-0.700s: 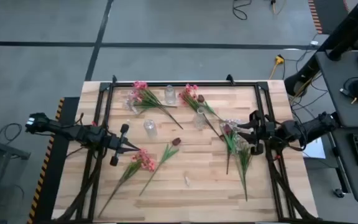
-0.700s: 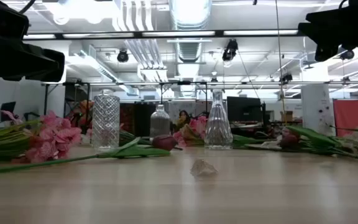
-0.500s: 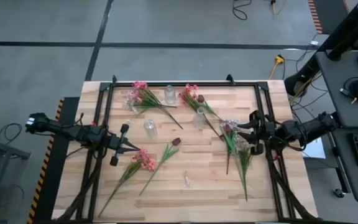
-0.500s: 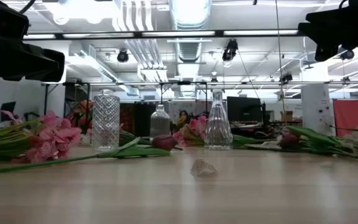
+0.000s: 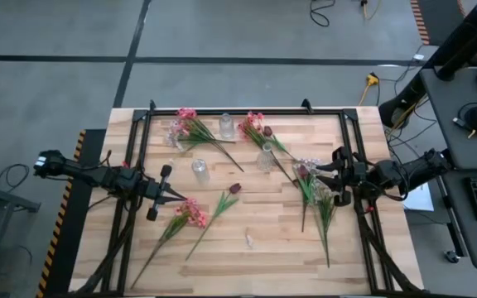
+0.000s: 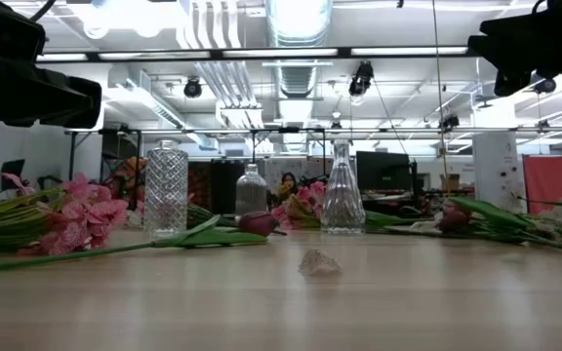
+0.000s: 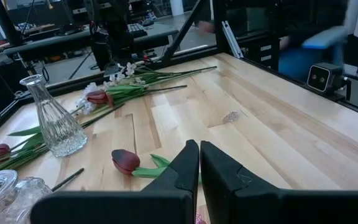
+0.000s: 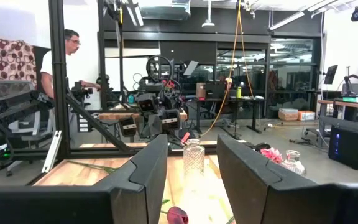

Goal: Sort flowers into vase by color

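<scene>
Left claw (image 5: 175,197) sits over the left part of the tabletop (image 5: 280,240), fingers pressed together, holding nothing. The pink blossom cluster (image 5: 193,213) lies just past its tip, its long stalk running on the near side of the claw toward the near left corner. In my left wrist view a dark red tulip (image 7: 125,162) lies just ahead of the shut fingers (image 7: 188,168), flat on the wood. Further ahead stands a flared glass vase (image 7: 53,123), upright and with no stems in it.

Right claw (image 5: 335,175) is over the right part of the tabletop, jaws partly apart. My right wrist view shows clear space between the two fingers (image 8: 143,171); nothing is gripped. A bundle of green stems (image 5: 320,207) with a dark red bloom and small white blossoms lies directly beneath and beside this claw, flat on the tabletop. I think the claw is above it without contact, but the overhead view is too coarse to be sure.

Between the two claws stands a ribbed glass jar (image 5: 199,170). Two more pink-flowered stems (image 5: 190,126) lie on the far side, beside a small bottle-shaped vase (image 5: 226,125). A small pale scrap (image 6: 319,261) rests on the wood nearer the front edge.

A person (image 8: 67,59) stands in the room beyond the tabletop.
</scene>
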